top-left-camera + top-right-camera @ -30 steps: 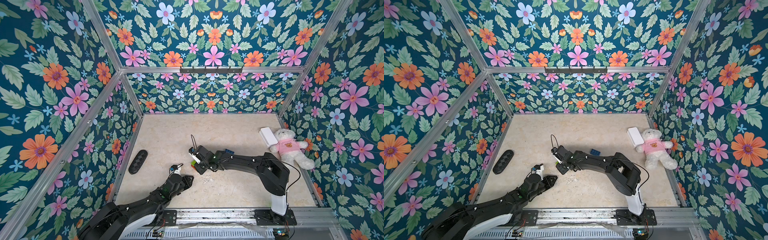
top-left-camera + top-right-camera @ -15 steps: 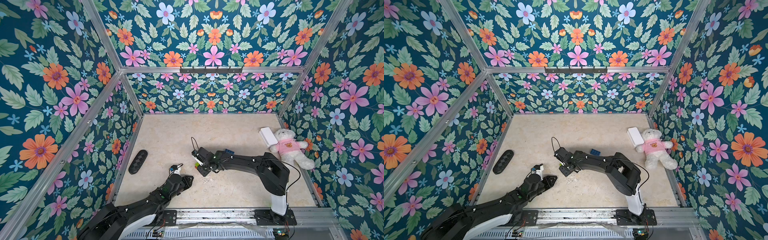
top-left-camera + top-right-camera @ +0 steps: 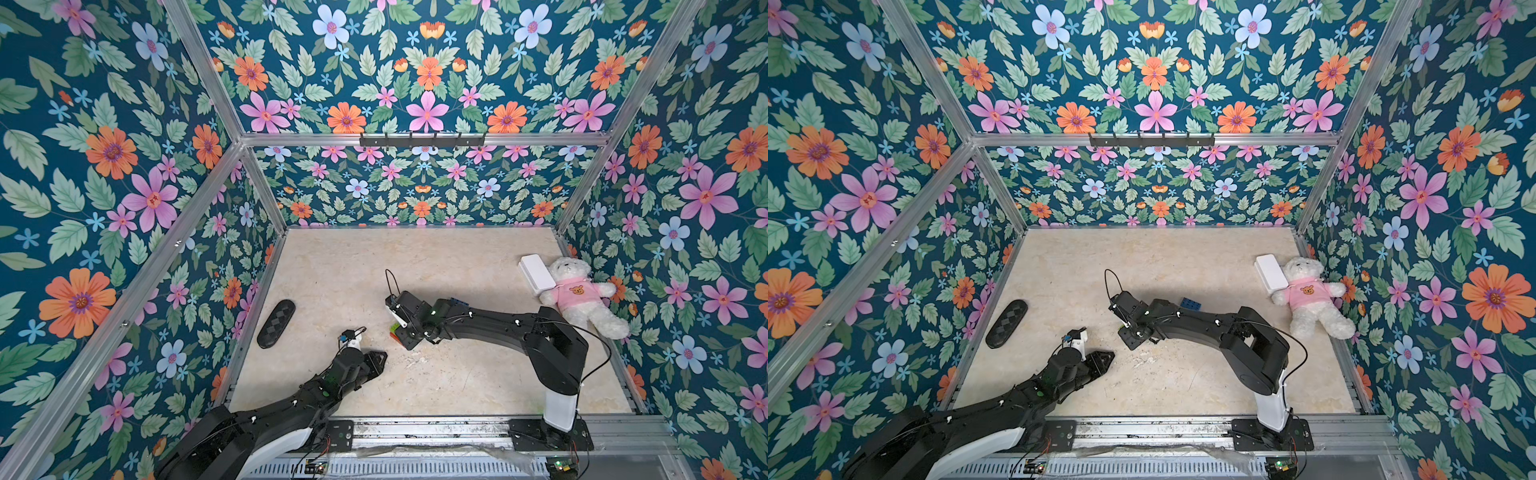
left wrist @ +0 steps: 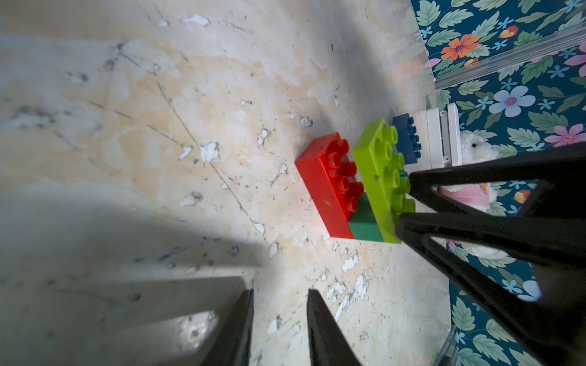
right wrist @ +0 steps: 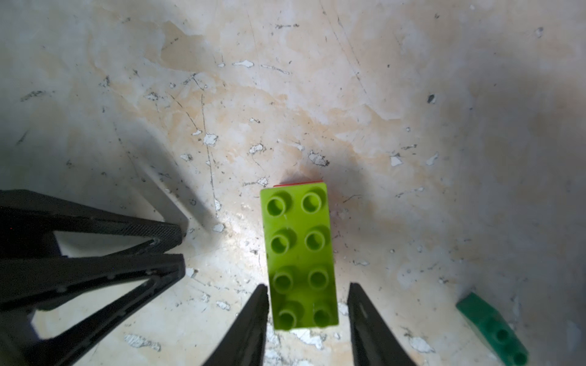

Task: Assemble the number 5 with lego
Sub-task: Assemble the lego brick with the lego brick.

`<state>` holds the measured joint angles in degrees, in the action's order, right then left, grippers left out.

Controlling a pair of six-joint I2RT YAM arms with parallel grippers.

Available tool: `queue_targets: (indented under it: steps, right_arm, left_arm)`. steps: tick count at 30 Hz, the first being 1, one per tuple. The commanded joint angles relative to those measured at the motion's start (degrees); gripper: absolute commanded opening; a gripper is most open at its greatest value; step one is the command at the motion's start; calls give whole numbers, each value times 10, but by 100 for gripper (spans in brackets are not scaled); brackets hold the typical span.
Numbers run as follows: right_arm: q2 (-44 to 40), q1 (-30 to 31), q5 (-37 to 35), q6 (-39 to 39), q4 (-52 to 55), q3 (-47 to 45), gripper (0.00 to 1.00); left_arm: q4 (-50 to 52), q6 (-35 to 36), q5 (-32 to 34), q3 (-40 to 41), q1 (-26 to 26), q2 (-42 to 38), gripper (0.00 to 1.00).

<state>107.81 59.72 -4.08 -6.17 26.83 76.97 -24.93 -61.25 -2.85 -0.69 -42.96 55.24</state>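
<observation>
The right gripper [image 5: 307,285] straddles the lime-green brick [image 5: 299,253] with its jaws parted and a gap on 1 side, clamping nothing. That brick tops a dark-green brick [image 4: 364,221] on the red brick [image 4: 323,187], mid-table [image 3: 457,374]. The left gripper [image 4: 280,290] hovers nearby, slightly parted and empty.
</observation>
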Motion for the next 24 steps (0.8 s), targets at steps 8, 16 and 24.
queue_targets:
  steps: [8, 16, 24]
  right_arm:
    - [-85, -49, -12, -74, -87, -96, 35]
    - [-80, -72, 9, -100, -151, -155, 26]
    - [-46, -79, 21, -120, -206, -170, 25]
  left_arm:
    - [29, 17, -8, -19, -2, 20, 34]
    - [-10, 8, -5, -31, -2, 71, 35]
    - [-89, 14, -15, -61, 8, 194, 34]
